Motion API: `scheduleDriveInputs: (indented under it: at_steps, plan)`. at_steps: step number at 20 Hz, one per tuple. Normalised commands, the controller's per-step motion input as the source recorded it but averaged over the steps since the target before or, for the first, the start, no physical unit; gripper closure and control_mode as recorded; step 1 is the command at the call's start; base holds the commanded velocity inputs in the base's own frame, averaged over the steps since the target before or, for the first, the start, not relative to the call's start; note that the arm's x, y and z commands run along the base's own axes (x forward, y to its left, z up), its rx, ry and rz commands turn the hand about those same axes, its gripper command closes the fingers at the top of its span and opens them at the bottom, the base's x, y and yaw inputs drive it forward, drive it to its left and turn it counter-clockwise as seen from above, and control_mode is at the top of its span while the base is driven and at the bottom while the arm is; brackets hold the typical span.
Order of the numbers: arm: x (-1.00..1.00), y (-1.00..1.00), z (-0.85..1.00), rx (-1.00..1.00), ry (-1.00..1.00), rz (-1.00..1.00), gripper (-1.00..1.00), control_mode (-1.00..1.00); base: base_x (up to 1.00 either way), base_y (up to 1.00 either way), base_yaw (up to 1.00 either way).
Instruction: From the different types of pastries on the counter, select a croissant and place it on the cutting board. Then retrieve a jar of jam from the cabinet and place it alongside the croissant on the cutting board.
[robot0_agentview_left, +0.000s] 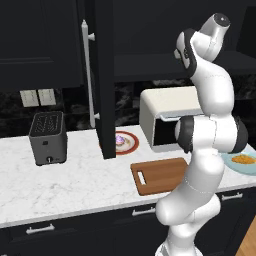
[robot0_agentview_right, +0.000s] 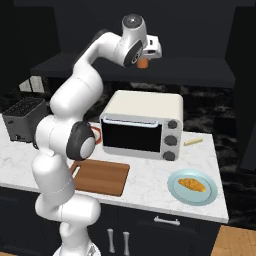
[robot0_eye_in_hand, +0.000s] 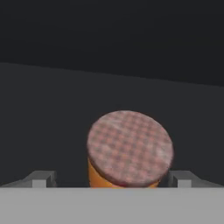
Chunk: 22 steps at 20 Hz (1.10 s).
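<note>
while i watched through the hand view, the jar of jam (robot0_eye_in_hand: 129, 151) sat between the two finger tips (robot0_eye_in_hand: 41, 178) of the end effector (robot0_eye_in_hand: 112, 179), which stood wide, one tip on each side of the jar and neither clearly touching it, so nothing was gripped. its checked purplish lid faced the camera over an orange body, on a dark shelf inside the cabinet (robot0_agentview_left: 105, 75), whose door stood swung out with its long silver handle (robot0_agentview_left: 88, 75) toward me. in the right base view the arm reached up high, the end effector (robot0_agentview_right: 145, 60) at the shelf with the orange jar (robot0_agentview_right: 143, 63) just below the hand. down on the bench (robot0_agentview_right: 150, 182), the cutting board (robot0_agentview_right: 102, 177) lay bare in front of the toaster oven (robot0_agentview_right: 142, 125). the croissant (robot0_agentview_right: 192, 185) lay on a pale blue plate (robot0_agentview_right: 175, 192) to the right of the board, well apart from it. the frosted pastry (robot0_agentview_left: 121, 140) sat on a red-rimmed plate (robot0_agentview_left: 133, 145) behind the door, and a dark toaster (robot0_agentview_left: 48, 138) stood at the left.
</note>
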Motion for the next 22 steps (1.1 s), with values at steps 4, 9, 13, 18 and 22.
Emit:
scheduleDriveInputs:
  at_steps: [4,9,13,18,22]
  plan:
    - [0.12,0.06,0.0,0.0,0.02,0.0,-1.0,-1.0,0.0,0.0,0.0]
    - [0.01,-0.25,0.0,0.04,0.0,0.04,-1.0,-1.0,0.0,0.0,0.0]
    - [0.0,-0.1,-0.01,0.01,0.0,0.03,1.0,-1.0,0.0,0.0,0.0]
    - [0.0,-0.02,0.0,0.0,0.0,0.0,1.0,-1.0,0.0,0.0,0.0]
    - [0.0,0.0,0.0,0.0,0.0,0.0,1.0,-1.0,0.0,0.0,0.0]
